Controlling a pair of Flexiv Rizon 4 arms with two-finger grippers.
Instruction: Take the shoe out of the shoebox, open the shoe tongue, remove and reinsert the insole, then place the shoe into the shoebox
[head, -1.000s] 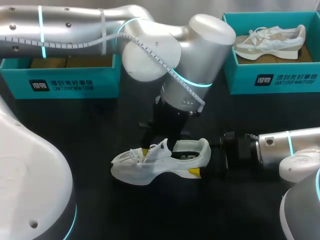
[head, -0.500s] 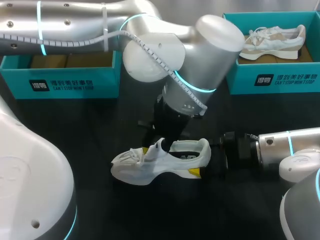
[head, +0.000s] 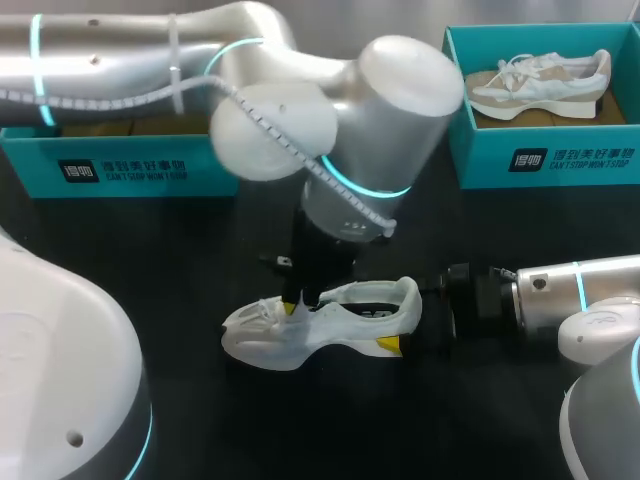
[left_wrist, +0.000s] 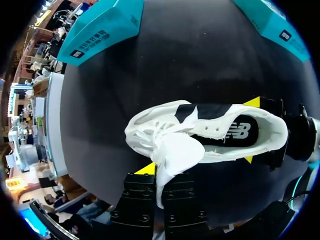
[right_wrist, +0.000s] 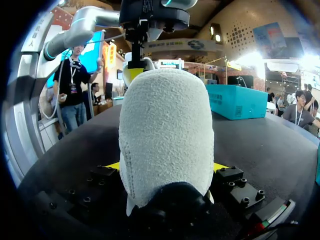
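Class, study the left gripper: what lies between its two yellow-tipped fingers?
The white fabric tongue of the white sneaker lies there, pinched from both sides by the left gripper. The left wrist view shows it.

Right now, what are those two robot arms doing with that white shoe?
They are working on it together. The right gripper is clamped on the heel of the white shoe, which sits on the black table. The left gripper pinches the tongue from above, pulling it away from the opening. The dark insole lies inside, not yet taken out. A second shoe rests in the teal box at the back.
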